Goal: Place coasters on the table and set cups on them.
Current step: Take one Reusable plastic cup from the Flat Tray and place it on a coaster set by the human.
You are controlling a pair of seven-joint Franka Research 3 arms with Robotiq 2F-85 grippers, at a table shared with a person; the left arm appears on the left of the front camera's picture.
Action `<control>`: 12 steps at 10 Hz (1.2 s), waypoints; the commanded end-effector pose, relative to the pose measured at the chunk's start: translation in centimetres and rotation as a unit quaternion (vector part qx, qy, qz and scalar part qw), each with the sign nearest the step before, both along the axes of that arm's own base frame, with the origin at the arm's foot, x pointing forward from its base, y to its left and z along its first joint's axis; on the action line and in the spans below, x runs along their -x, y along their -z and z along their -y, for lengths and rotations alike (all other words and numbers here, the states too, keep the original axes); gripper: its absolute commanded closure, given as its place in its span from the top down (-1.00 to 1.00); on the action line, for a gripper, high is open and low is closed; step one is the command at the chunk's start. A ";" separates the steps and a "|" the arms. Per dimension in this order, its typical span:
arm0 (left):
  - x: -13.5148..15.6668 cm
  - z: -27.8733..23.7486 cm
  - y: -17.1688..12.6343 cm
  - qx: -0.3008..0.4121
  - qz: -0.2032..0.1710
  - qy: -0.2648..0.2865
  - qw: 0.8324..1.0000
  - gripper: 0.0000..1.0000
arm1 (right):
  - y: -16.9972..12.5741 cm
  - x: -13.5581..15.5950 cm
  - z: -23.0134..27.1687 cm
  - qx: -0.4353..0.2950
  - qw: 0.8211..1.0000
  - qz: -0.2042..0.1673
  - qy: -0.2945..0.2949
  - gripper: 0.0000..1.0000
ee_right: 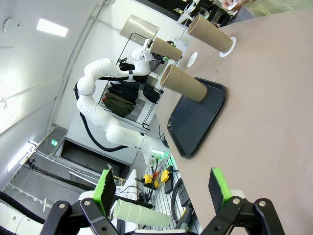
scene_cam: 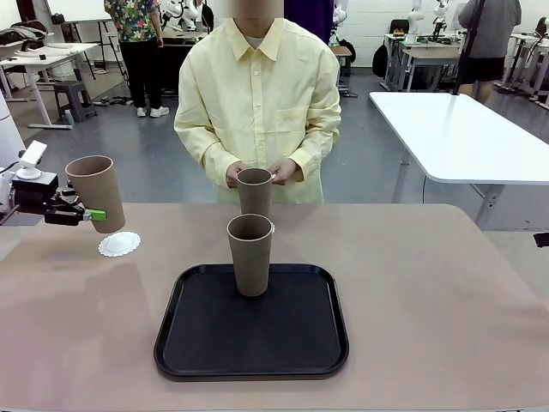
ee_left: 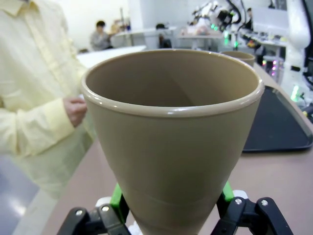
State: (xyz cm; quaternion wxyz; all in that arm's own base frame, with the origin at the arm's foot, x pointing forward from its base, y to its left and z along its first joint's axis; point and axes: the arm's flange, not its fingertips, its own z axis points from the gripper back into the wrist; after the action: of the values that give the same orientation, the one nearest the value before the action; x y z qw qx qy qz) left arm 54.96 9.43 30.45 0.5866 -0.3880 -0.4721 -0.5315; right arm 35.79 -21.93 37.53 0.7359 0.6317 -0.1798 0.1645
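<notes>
My left gripper is shut on the lower part of a brown cup, which hangs slightly tilted just above a white lacy coaster on the tan table. In the left wrist view the green pads press the cup from both sides. A second cup stands on the black tray. Behind it, a third cup stands on the table with the person's hands behind it; it rests on a coaster. My right gripper is open and holds nothing.
The person in a yellow shirt stands at the far edge, behind the tray. The table's right half is bare. A white-topped table stands farther off at the right. My left arm shows in the right wrist view.
</notes>
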 end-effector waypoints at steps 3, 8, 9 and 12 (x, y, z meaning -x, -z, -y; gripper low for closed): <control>-1.7 -1.1 1.6 0.014 -0.001 0.022 1.000 0.67 | 0.0 0.0 0.0 -0.001 1.000 0.000 -0.001 1.00; -2.2 -1.1 4.4 -0.001 -0.013 0.028 1.000 0.67 | 0.0 0.0 0.0 -0.001 1.000 0.000 -0.001 1.00; -2.2 -1.0 4.8 0.001 -0.015 0.030 0.999 0.67 | 0.0 0.0 0.0 -0.001 1.000 0.000 -0.001 1.00; -2.4 -0.9 5.5 0.003 -0.010 0.036 0.999 0.67 | 0.0 0.0 0.0 -0.001 1.000 0.000 -0.001 1.00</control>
State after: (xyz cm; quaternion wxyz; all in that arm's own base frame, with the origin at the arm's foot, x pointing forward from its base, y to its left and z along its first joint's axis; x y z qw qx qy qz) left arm 57.05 10.09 25.00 0.5848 -0.4134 -0.4516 -0.5321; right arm 35.79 -21.93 37.53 0.7359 0.6317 -0.1797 0.1646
